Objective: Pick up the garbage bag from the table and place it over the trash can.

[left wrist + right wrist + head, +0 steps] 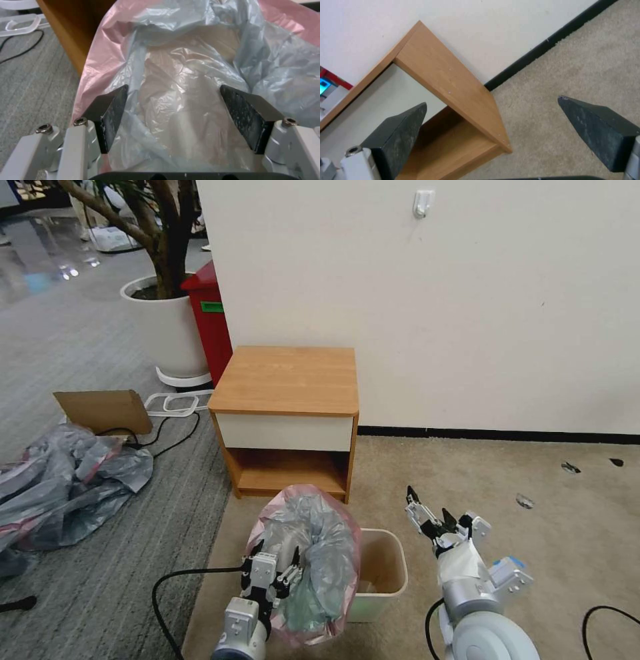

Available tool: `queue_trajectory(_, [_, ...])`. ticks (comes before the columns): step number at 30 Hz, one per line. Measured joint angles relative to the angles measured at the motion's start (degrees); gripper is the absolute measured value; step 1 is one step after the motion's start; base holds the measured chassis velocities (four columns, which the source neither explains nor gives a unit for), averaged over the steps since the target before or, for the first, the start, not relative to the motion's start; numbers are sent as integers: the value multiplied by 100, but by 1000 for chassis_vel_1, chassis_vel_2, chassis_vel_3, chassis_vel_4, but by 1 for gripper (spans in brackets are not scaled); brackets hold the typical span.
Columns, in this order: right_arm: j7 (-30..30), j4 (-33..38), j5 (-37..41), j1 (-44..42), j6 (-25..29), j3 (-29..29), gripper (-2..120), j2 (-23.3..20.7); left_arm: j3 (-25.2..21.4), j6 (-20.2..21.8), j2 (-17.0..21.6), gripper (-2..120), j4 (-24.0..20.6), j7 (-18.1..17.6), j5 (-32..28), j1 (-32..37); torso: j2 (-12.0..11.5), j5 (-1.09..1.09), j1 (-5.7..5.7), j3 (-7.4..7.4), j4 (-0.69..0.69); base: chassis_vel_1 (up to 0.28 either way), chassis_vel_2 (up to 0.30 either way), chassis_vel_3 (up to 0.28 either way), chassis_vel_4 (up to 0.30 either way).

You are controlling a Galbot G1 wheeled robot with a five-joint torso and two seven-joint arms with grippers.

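- Grey translucent plastic, pink at the rim: the garbage bag (pixel 313 560) stands bunched over the left side of the trash can (pixel 383 573), on the carpet in front of the table (pixel 287 380).
- Our left gripper (pixel 275 573) sits against the bag, fingers (pixel 111 115) spread with plastic billowing between them, gripping nothing.
- Our right gripper (pixel 430 513) hovers right of the can, fingers apart and empty.

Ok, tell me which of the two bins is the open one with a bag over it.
The cream trash can by the left gripper: garbage bag partly draped over it. The red bin stands bagless beside the planter.
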Motion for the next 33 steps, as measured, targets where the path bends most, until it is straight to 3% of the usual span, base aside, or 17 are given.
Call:
queue_trajectory(11, [81,57,82,3,-29,-93,100,125,53,94,-48,72,-51,-133,-23,-10,0,0,0,0,0,0,0,0,0])
queue_trajectory(26, [82,-32,-53,-16,34,-100,100,154,60,477,-45,47,31,-381,-516,-172,0,-1,0,0,0,0,0,0,0])
queue_trajectory(33, [77,-78,-146,-30,108,-124,100,180,138,570,-37,46,81,-396,-576,-223,0,-1,1,0,0,0,0,0,0])
